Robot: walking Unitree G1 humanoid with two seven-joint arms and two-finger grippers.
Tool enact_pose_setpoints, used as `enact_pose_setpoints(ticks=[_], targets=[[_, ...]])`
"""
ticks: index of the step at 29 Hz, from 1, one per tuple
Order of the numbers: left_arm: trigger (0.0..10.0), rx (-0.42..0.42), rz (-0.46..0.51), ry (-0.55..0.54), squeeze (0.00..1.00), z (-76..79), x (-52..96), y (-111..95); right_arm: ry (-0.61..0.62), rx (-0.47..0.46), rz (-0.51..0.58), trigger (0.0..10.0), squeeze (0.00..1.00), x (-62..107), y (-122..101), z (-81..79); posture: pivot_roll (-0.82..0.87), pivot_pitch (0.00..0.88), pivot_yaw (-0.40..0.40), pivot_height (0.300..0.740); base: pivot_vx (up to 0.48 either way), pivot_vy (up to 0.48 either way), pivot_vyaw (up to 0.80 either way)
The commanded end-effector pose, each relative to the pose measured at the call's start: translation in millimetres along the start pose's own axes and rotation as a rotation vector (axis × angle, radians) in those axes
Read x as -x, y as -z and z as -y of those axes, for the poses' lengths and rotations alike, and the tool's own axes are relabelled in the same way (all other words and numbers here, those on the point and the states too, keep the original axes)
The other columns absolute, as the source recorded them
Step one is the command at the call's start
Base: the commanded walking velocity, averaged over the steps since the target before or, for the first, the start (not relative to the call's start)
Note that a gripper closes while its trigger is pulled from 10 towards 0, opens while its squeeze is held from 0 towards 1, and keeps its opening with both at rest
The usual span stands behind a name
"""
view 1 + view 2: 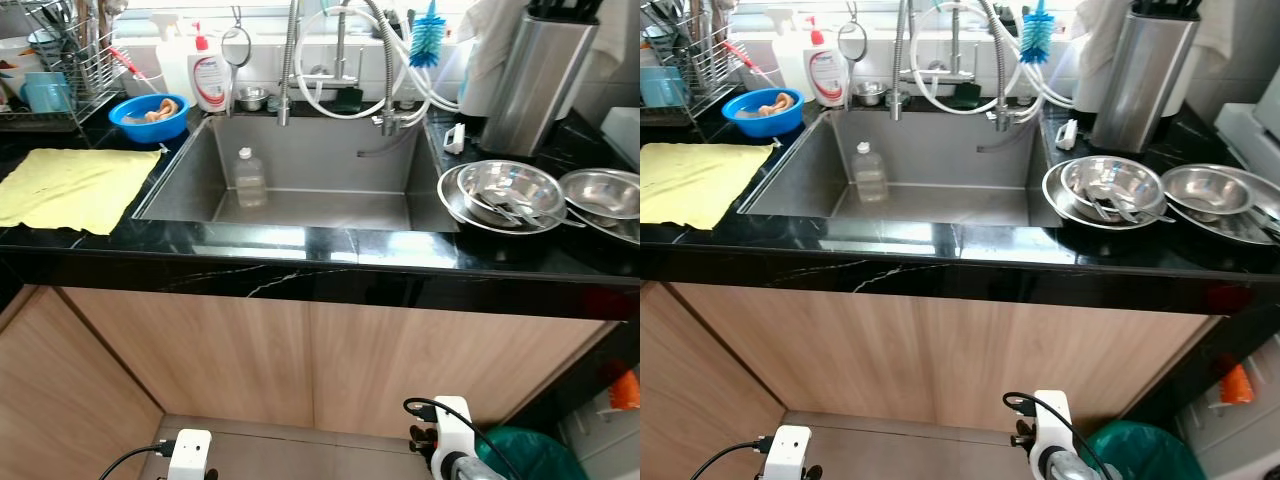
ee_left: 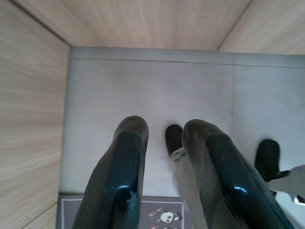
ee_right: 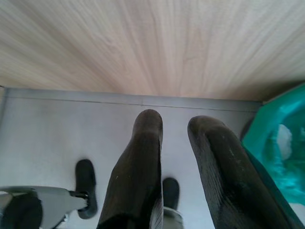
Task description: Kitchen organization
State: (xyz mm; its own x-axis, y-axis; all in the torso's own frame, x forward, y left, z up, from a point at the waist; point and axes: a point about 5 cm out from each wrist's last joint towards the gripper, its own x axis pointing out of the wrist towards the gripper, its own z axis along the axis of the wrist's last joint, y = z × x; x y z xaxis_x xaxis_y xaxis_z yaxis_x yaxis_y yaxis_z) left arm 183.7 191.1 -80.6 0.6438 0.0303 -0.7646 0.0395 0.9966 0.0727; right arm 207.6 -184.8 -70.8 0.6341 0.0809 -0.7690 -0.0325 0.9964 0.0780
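Observation:
A steel sink [image 1: 330,150] is set in the black counter [image 1: 300,250], with a clear plastic bottle [image 1: 249,178] standing upright at its left side. Right of the sink, stacked steel bowls [image 1: 510,192] hold utensils, and another steel bowl [image 1: 603,192] lies beside them. A yellow cloth [image 1: 75,187] lies flat on the left counter, and a blue bowl [image 1: 149,116] sits behind it. Both arms hang low in front of the cabinet doors. My left gripper [image 2: 164,131] and right gripper [image 3: 175,126] point at the grey floor, open and holding nothing.
A dish rack [image 1: 60,60] stands at the back left and a soap bottle [image 1: 209,78] beside the faucet [image 1: 290,60]. A steel knife holder [image 1: 535,80] rises at the back right. A green bin [image 1: 530,455] sits on the floor at the right, by wooden cabinet doors [image 1: 300,360].

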Motion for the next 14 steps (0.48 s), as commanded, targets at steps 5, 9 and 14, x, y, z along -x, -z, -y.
enact_pose_setpoints(ticks=[5, 9, 14], targets=[[10.0, -0.017, -0.021, 0.048, 0.0, 25.4, -1.3, 2.0, 0.031, 0.033, -0.017, 10.0, 0.0, 4.0, 4.9, 14.3, -0.11, 0.0, -0.043, 0.74, 0.0, 0.0, 0.0], [10.0, -0.042, -0.014, 0.083, 0.0, 37.9, -2.3, -1.8, 0.05, 0.044, -0.015, 10.0, 0.0, 5.8, 6.3, 20.1, -0.12, 0.0, -0.012, 0.74, 0.0, 0.0, 0.0], [10.0, -0.204, 0.005, 0.145, 0.0, 37.4, -3.2, -7.2, 0.034, 0.067, -0.01, 10.0, 0.0, 5.4, 4.5, 18.7, -0.12, 0.0, 0.006, 0.74, 0.0, 0.0, 0.0]])
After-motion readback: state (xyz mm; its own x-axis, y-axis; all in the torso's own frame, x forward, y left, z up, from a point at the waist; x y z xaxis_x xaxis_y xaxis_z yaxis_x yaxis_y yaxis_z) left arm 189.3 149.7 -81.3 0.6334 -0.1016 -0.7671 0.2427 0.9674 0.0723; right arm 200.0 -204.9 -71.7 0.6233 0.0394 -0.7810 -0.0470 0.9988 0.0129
